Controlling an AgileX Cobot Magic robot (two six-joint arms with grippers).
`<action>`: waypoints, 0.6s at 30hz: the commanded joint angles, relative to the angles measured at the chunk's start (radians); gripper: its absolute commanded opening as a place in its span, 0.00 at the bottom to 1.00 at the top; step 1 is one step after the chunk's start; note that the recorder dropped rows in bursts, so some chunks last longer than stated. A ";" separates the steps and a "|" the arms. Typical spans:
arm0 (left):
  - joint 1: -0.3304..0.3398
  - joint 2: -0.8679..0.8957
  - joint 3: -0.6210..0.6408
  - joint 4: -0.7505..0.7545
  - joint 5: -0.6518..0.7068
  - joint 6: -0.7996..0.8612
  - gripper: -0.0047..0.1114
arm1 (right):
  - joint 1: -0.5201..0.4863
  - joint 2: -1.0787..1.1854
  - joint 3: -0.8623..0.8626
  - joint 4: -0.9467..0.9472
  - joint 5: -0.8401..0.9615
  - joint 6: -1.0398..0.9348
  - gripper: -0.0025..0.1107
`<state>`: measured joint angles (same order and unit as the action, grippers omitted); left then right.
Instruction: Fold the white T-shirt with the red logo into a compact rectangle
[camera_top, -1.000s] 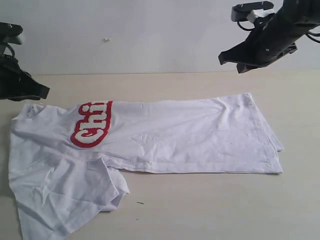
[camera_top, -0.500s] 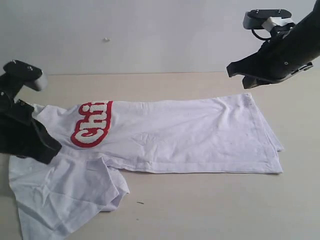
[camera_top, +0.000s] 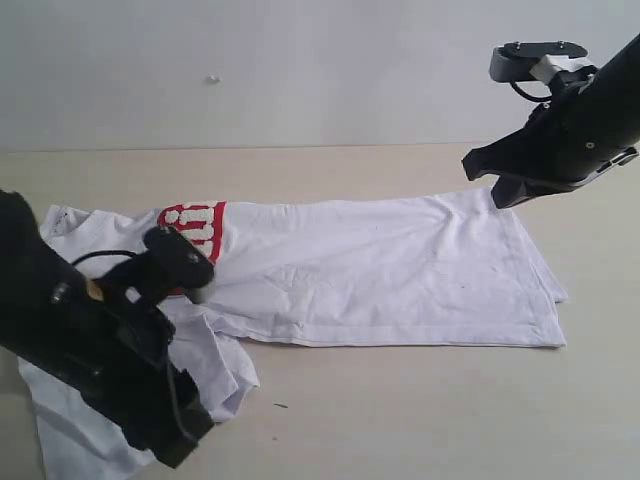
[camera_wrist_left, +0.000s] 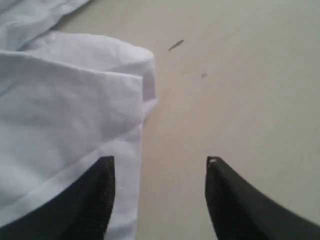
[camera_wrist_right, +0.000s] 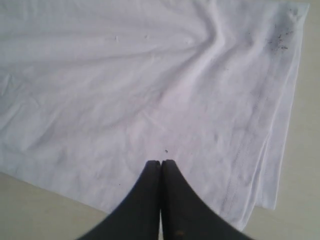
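- While the L gripper (camera_wrist_left: 160, 200) hangs spread wide at the near sleeve (camera_wrist_left: 75, 115) of the white T-shirt (camera_top: 380, 270), nothing pinched yet, line up your bite. One finger sits over cloth, the other over bare table (camera_wrist_left: 240, 100).
- Shirt lies flat on the table. Body stretches toward the right of the ext view, and the sleeve end is bunched near-left under the L arm.
- Step in hand, as I read it: grab the sleeve edge & fold it in over the body.
- Get the edge well between the jaws before you close. The sleeve's lip looks doubled over, so catch both layers or the lower one prob drags.
- Lift low and carry straight across, so the body doesn't wrinkle.
- R gripper (camera_wrist_right: 161, 162) is clenched tight and empty, over the cloth near the hem corner. You could use it to pin the body if it slides.
- Hard to see:
  - red logo (camera_top: 200, 222) is mostly behind the L arm, only its far strip shows
  - collar & tag aren't visible
  - can't tell if the L finger touches cloth, as the wrist view is blurry
  - L fingertips don't resolve in the ext view
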<state>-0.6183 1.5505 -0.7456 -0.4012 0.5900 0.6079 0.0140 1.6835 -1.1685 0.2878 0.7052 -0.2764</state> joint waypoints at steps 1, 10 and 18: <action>-0.067 0.089 0.004 0.026 -0.159 -0.059 0.53 | -0.002 -0.009 0.003 0.009 -0.001 -0.011 0.02; -0.070 0.211 -0.002 0.109 -0.268 -0.153 0.53 | -0.002 -0.009 0.003 0.018 -0.026 -0.011 0.02; -0.070 0.245 -0.009 0.130 -0.261 -0.153 0.25 | -0.002 -0.009 0.003 0.026 -0.024 -0.019 0.02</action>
<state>-0.6800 1.7850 -0.7515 -0.2791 0.3285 0.4636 0.0140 1.6819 -1.1685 0.3062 0.6926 -0.2840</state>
